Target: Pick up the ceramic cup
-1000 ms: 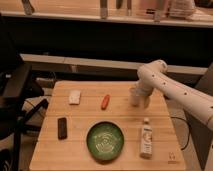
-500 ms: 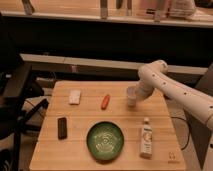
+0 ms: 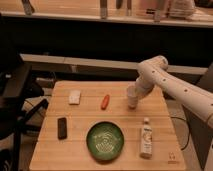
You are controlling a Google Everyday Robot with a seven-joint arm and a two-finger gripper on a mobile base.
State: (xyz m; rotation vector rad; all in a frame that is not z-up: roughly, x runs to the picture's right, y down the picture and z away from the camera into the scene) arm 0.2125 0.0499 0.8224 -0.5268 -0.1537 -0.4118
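Observation:
The ceramic cup (image 3: 131, 98) is small and white. It sits at the end of my arm over the back right part of the wooden table (image 3: 80, 150). My gripper (image 3: 134, 93) comes down from the right and is closed around the cup's upper part. The cup hangs at the gripper's tip, close to the table top. I cannot tell whether it is clear of the wood.
A white squeeze bottle (image 3: 145, 140) lies at the front right. A green plate (image 3: 105, 141) lies front centre, with an orange item (image 3: 105, 101) behind it, a white block (image 3: 74, 97) at back left and a black bar (image 3: 62, 127) at left. A dark chair stands left of the table.
The gripper has barely moved at the cup, and the cup now shows more clearly beneath it. Nothing else on the table has moved.

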